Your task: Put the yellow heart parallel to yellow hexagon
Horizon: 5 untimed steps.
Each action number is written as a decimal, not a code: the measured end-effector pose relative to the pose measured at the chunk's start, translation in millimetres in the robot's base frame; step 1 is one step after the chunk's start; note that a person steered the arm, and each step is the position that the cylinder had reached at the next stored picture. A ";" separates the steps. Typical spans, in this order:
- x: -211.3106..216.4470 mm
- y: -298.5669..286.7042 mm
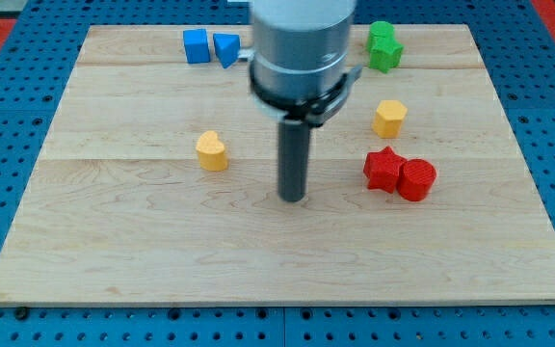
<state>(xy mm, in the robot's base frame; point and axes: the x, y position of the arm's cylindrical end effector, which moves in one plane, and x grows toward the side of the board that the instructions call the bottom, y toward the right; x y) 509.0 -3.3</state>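
Our tip point(293, 198) stands on the bare wood, to the right of the yellow heart point(212, 151) and a little lower in the view, not touching any block; it is a plain rod, so it has nothing to spread or to pinch, and it holds nothing. The yellow hexagon point(389, 118) lies far to the view's right, higher in the view than the heart, so we judge the heart must go up a little to come level with it; the danger is that we push the heart off its centre, because its rounded lobes and pointed end would let it turn and slip away from the rod; a push from the right would also send it further left, away from the hexagon. If we swing wide to the right, we may strike the red star point(383, 169) and the red cylinder point(416, 180), which touch each other just below the hexagon. The blocks look like smooth, matte plastic; the board point(114, 251) is pale wood with a fine grain; the two blue blocks point(210, 45) and the two green blocks point(384, 46) stay near the top edge.
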 end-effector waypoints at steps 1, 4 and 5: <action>19.4 -55.5; -58.5 -136.2; -69.8 -104.5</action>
<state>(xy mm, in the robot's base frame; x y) 439.3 -107.9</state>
